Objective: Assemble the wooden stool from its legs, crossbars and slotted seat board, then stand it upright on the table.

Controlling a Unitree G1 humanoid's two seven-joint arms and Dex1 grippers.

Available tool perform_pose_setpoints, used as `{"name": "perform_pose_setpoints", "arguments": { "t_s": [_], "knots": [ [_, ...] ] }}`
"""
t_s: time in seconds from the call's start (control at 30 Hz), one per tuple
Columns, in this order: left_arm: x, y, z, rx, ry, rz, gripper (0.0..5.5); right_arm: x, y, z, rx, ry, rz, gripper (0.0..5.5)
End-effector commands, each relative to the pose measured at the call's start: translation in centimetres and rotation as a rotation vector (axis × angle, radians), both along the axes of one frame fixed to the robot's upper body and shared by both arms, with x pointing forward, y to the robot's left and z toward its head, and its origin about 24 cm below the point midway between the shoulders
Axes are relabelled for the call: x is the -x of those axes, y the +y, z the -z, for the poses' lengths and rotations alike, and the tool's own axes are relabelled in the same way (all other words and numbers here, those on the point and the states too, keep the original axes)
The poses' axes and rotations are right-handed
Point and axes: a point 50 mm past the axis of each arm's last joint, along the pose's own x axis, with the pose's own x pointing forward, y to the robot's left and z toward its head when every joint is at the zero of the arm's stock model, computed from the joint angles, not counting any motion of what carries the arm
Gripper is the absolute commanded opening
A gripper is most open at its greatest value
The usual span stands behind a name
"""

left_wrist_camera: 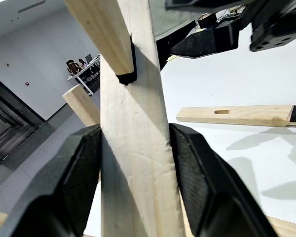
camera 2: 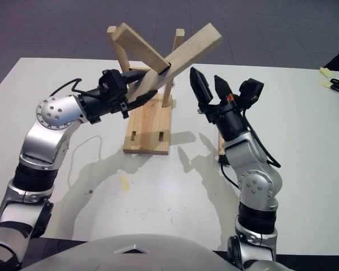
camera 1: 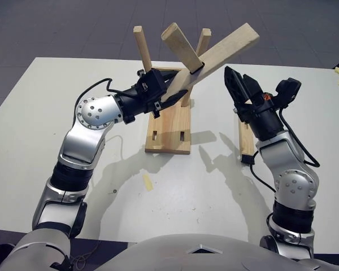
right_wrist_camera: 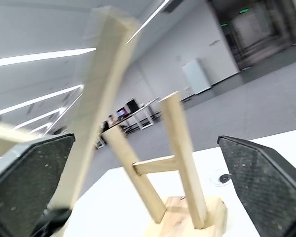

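White table [camera 1: 45, 113], dark grey floor [camera 1: 56, 28], grey walls [left_wrist_camera: 34, 54], ceiling light strips [right_wrist_camera: 39, 56], distant desks [right_wrist_camera: 138, 114]

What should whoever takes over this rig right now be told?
Left gripper: shut on a leg joined to a second bar, tilted above the seat board.
Right gripper: open, empty, raised beside it.
Done: two legs with a crossbar stand in the board's far slots.
Left: fill the near slots, use the loose bar on the table, stand it all upright.

The white table [camera 1: 45, 113] is overlooked from above by both eye views; the pale wooden crossed leg frame [left_wrist_camera: 133, 148] is viewed closely from each wrist.
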Motion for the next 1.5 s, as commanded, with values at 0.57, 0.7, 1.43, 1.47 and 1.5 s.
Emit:
{"name": "perform_pose_setpoints", "arguments": {
  "t_s": [0.57,0.7,1.43,1.47,1.5],
  "knots": [
    [0.9,-0.8,1.2,-0.045,-0.002,0.011,2.14,-0.6,0.8,-2.0,-0.37,0.031,-0.123,3.99],
    [1.1,-1.2,1.3,-0.044,-0.013,0.016,2.14,-0.7,1.3,-1.8,-0.454,0.066,-0.113,3.29],
    [0.5,-0.1,1.3,-0.06,-0.035,-0.049,2.13,-0.2,0.9,-0.3,-0.381,0.097,0.028,1.07],
    [0.5,-0.1,1.3,-0.06,-0.034,-0.052,2.13,-0.2,0.6,-0.1,-0.376,0.101,0.05,1.07],
    [0.5,-0.1,1.4,-0.057,-0.028,-0.056,2.13,-0.2,0.2,0.0,-0.368,0.099,0.069,1.07]
  ]
}}
